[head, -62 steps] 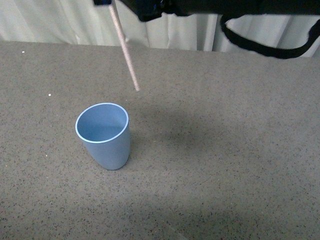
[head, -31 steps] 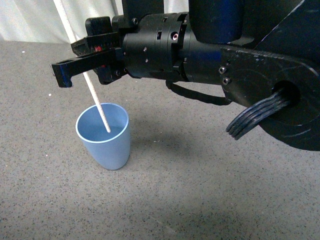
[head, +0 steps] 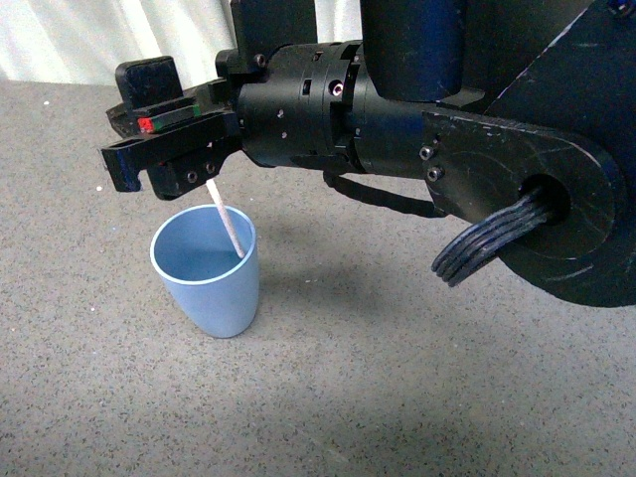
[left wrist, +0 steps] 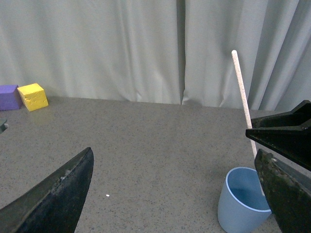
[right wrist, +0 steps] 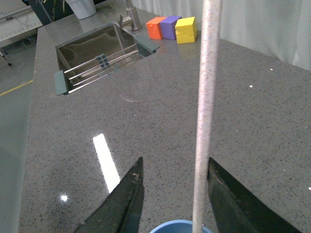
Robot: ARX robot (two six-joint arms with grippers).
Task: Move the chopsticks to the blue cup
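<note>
The blue cup (head: pixel 206 283) stands upright on the grey counter. The chopstick (head: pixel 228 222) stands slanted with its lower end inside the cup, leaning on the rim. My right gripper (head: pixel 149 151) hovers just above the cup and is open. In the right wrist view the chopstick (right wrist: pixel 206 102) rises between the spread fingers (right wrist: pixel 124 204), closer to one finger, above the cup's rim (right wrist: pixel 177 226). My left gripper (left wrist: pixel 175 151) is open and empty, a little way from the cup (left wrist: pixel 238 206). That view also shows the chopstick (left wrist: pixel 241 92) sticking up from the cup.
A sink (right wrist: pixel 95 51) with a rack and a faucet (right wrist: pixel 131 17) is set in the counter far from the cup. Orange (right wrist: pixel 156 27), purple (right wrist: pixel 170 26) and yellow (right wrist: pixel 186 29) cubes sit by the curtain. My right arm (head: pixel 477 129) fills the upper front view.
My right arm has come down over the cup. The chopstick went from hanging above the counter to standing in the cup, and still leans the same way, released.
</note>
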